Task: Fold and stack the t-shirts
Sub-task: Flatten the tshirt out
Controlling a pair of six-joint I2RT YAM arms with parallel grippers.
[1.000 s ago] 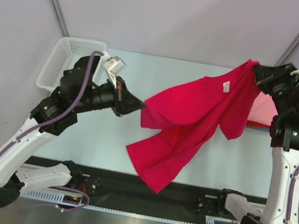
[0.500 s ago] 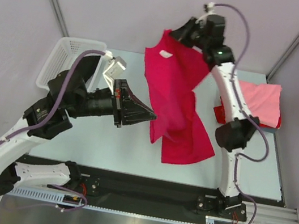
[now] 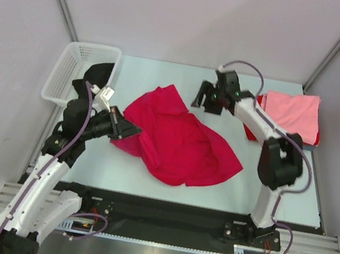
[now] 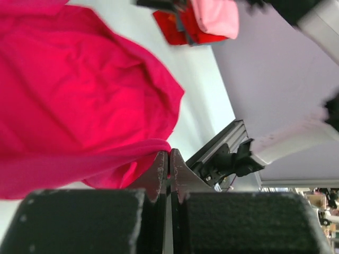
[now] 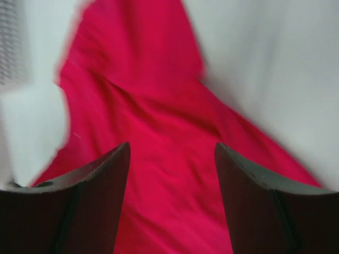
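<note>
At the upper left of the top view you have a white basket (image 3: 60, 79) with a black t-shirt (image 3: 101, 71) bundled in it, in my judgement awaiting its turn. To its right, your left fingers (image 3: 135, 131) are pressed fully together on the left edge of the crimson t-shirt (image 3: 180, 143). The left wrist view shows a fold of the cloth pinched between the tips. That pinch probably anchors one side so the cloth can be drawn out flat.

The crimson t-shirt lies rumpled at the centre of the counter (image 3: 166, 74), neither spread nor folded. Just above its upper right edge, your right fingers (image 3: 202, 100) stand wide apart and hold nothing. The right wrist view shows only crimson cloth beneath the gap.

At the upper right, a light pink t-shirt (image 3: 293, 112) sits folded on a red t-shirt (image 3: 252, 131), set aside as the stack. Finding: flattening is required before any fold.
</note>
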